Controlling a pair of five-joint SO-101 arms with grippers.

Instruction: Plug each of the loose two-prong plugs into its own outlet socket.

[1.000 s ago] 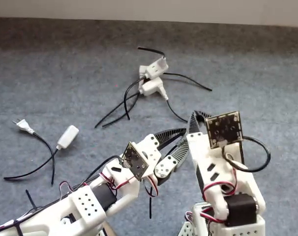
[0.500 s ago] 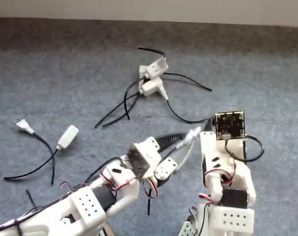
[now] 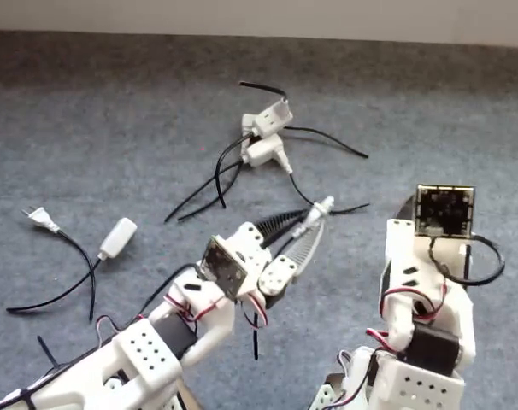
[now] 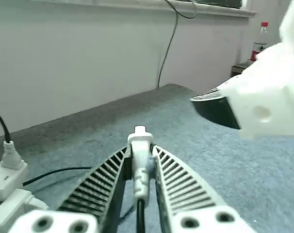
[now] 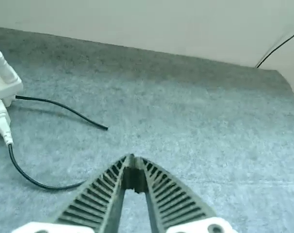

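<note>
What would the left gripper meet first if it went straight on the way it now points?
Probably the wall behind the carpet: past the two-prong plug held by the left gripper, the way looks free, though depth is unclear.

Plain indoor room (office-like): grey carpet, bare wall.

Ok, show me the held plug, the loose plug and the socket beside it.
held plug (image 4: pixel 139 160), left wrist view, middle of its body.
loose plug (image 3: pixel 42 219), high view, its white head.
socket (image 3: pixel 118 237), high view, middle of its body.
</note>
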